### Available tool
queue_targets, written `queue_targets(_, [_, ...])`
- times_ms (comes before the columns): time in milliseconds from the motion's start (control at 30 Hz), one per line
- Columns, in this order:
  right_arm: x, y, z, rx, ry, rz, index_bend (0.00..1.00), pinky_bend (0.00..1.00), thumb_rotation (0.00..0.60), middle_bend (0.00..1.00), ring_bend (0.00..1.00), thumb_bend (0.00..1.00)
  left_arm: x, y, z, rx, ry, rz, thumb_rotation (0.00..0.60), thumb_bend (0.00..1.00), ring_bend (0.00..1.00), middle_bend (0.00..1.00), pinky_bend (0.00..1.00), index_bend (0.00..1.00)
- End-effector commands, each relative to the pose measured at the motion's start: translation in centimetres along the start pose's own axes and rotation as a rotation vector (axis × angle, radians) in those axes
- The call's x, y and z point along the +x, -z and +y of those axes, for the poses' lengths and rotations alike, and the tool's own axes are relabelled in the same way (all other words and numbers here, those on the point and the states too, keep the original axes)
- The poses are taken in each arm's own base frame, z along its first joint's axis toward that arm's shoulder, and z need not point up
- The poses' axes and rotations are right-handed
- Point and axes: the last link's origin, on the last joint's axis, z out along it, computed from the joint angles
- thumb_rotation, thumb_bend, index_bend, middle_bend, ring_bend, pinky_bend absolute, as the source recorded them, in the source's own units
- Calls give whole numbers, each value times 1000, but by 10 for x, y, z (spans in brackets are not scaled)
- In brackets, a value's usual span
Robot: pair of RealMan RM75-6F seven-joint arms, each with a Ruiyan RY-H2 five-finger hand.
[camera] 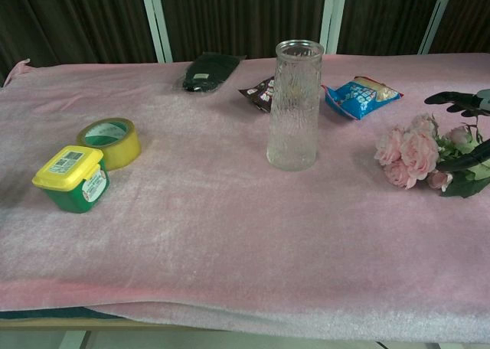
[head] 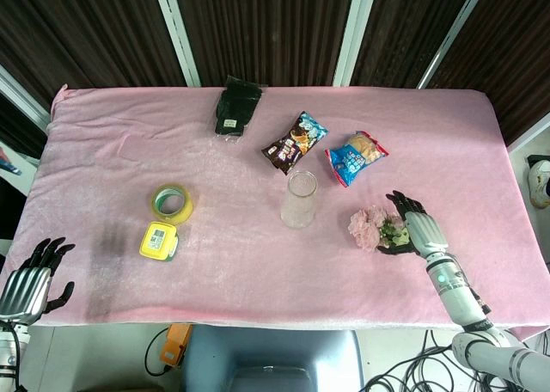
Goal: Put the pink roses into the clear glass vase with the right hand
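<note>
Grasp step: the right robot hand closes around the pink roses near the desk's right edge; next it must lift them to the clear glass vase. The left robot hand hangs released.

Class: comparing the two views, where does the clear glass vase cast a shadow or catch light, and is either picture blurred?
Head view: sharp; the vase seen from above, almost no shadow. Chest view: vase catches soft highlights on its textured glass, with a faint shadow at its base; the roses look slightly soft.
</note>
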Motion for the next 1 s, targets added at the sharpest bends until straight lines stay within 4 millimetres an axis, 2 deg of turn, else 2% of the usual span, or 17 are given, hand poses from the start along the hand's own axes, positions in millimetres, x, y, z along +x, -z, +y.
queue_targets(33, [0, 0, 0, 2, 1, 0, 0, 149, 600, 31, 22, 30, 0, 0, 0, 0, 0, -1, 600, 394, 41, 91, 300, 187])
queue_targets(433, [-3, -7, -3, 5, 23, -13, 0, 163, 600, 31, 22, 30, 1, 1, -1, 5, 3, 4, 600, 394, 41, 92, 300, 187])
queue_targets(567, [-9, -15, -6, 3, 65, -45, 3, 248, 600, 49, 60, 30, 2, 2, -3, 11, 5, 7, 600, 394, 41, 92, 300, 187])
queue_targets(700, [-16, -22, -9, -9, 119, -91, 38, 361, 600, 130, 173, 31, 4, 3, -4, 18, 9, 14, 600, 394, 41, 92, 300, 187])
queue_targets(867, [-24, -28, -12, -36, 204, -121, 158, 517, 600, 227, 334, 30, 6, 5, -7, 29, 17, 25, 600, 394, 41, 92, 300, 187])
queue_targets(933, [-26, -30, -14, -53, 215, -95, 269, 615, 600, 312, 437, 33, 7, 5, -8, 32, 20, 26, 600, 394, 41, 92, 300, 187])
queue_targets(1000, [-27, -33, -16, -66, 222, -65, 425, 722, 600, 431, 552, 74, 7, 5, -9, 32, 22, 28, 600, 394, 41, 92, 300, 188])
